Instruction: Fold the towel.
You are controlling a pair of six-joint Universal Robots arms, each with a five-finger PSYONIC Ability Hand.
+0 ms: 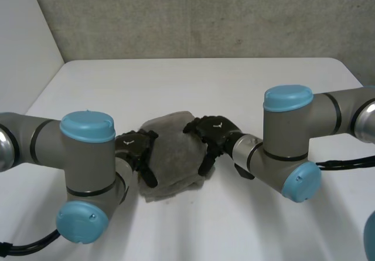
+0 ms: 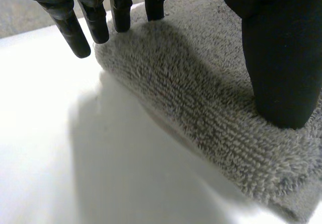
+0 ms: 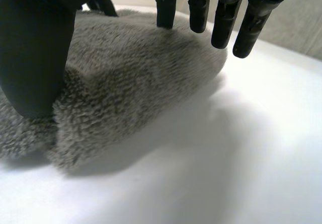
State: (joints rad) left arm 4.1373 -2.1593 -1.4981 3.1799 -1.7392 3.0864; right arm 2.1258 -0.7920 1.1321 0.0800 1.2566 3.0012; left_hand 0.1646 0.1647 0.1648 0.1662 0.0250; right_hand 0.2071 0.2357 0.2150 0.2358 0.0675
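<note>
Near the middle of the white table [image 1: 193, 85], well in from its edges and corners, a grey terry towel [image 1: 173, 155] is lying folded into a thick, rounded bundle. The left hand [image 1: 137, 149] is flanking its left edge and the right hand [image 1: 214, 135] its right. Each is resting straight, spread fingers along that edge and pressing a thumb on top, with neither hand gripping. The looped pile is looking soft, light and limp, likely to sag when lifted and to cling rather than slide on the smooth tabletop, so it is probably best pinched at a folded edge or corner, layers together
</note>
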